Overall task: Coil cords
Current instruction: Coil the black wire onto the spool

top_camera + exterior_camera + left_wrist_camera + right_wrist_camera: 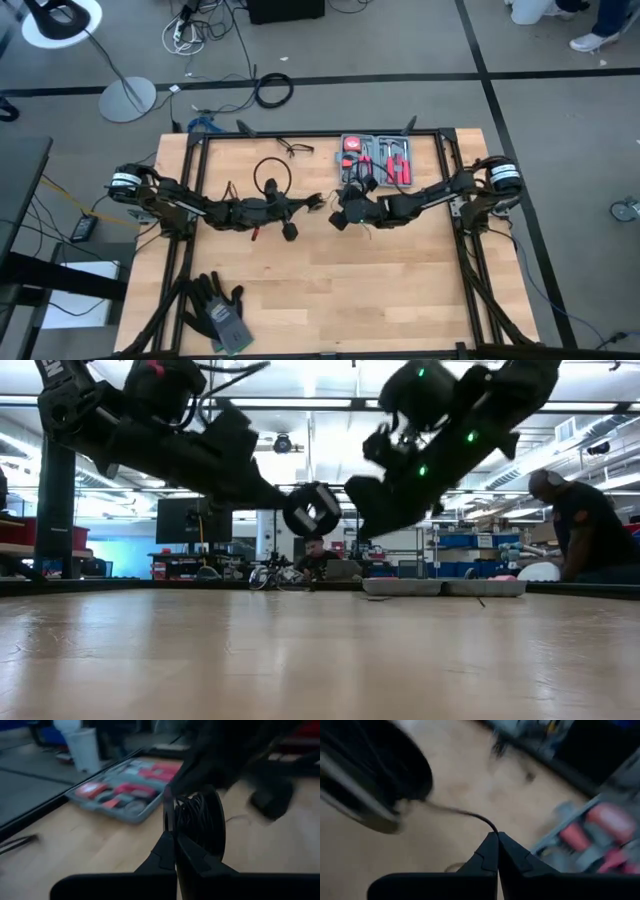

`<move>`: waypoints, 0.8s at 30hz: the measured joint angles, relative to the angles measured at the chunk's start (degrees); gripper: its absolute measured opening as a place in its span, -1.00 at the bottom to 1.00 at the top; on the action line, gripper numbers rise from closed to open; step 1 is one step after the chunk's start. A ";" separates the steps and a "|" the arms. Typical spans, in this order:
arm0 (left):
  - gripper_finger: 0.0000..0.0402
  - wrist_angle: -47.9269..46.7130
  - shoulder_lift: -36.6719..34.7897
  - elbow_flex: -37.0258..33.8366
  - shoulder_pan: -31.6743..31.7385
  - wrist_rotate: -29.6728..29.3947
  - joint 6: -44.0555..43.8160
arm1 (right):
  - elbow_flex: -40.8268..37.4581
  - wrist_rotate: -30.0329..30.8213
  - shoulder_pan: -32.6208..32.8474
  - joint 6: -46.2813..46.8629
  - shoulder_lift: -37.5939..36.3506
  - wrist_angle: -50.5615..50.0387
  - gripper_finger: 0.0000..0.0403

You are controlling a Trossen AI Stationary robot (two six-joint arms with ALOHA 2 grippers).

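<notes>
Thin black cord [470, 814] wound on a black spool [200, 822]. Pale wood-grain surface [330, 280]. Grey tool case [378, 158] holding red tools; dark grey gloves [215, 310].

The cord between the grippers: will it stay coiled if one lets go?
Only in part. The cord is very thin and curves loosely from the right gripper, so it looks floppy. The wound part at the left gripper would likely stay on the spool.
</notes>
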 joint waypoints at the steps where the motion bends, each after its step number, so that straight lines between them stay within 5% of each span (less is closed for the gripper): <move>1: -1.00 1.07 0.00 0.00 -0.02 0.66 -0.04 | -0.01 -2.29 -0.35 1.07 1.11 0.75 -1.00; 7: -1.00 4.06 0.00 0.00 0.03 0.97 -0.36 | -0.01 -12.53 -0.22 0.87 10.71 19.29 -1.00; 14: -1.00 3.17 0.00 0.00 0.03 -3.50 -0.36 | 0.04 -15.46 1.51 -4.32 18.90 45.24 -1.00; 24: -1.00 -2.92 0.02 0.00 0.03 -5.46 -0.38 | 0.10 -18.49 1.11 -10.60 17.65 51.42 -1.00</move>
